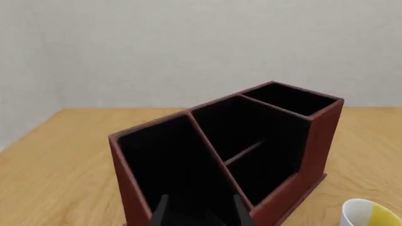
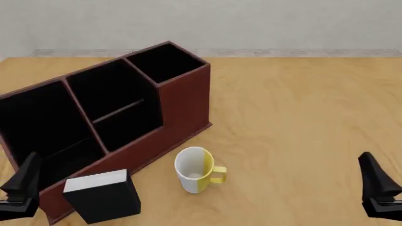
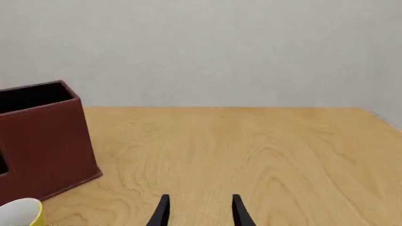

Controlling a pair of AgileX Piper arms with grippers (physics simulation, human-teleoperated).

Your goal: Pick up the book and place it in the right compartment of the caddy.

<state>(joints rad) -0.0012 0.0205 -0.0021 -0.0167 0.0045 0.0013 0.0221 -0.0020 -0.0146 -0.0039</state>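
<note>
The black-covered book [image 2: 101, 197] stands upright on the table with its light page edge facing up, right in front of the low end of the red-brown caddy [image 2: 182, 103]. It does not show in either wrist view. The right compartment [image 2: 164, 61] is the narrow black section at the caddy's tall far end, also in the left wrist view [image 1: 290, 98]. My left gripper [image 2: 24, 186] is open, just left of the book, facing the caddy's low end [image 1: 201, 197]. My right gripper [image 2: 377, 186] is open and holds nothing, far right, over bare table [image 3: 199, 197].
A white-and-yellow mug [image 2: 196, 169] stands right of the book, near the caddy's front wall, handle pointing right. The caddy's middle section has a shelf divider. The caddy's tall end [image 3: 44, 136] sits left of the right gripper. A wall lies beyond the table's far edge.
</note>
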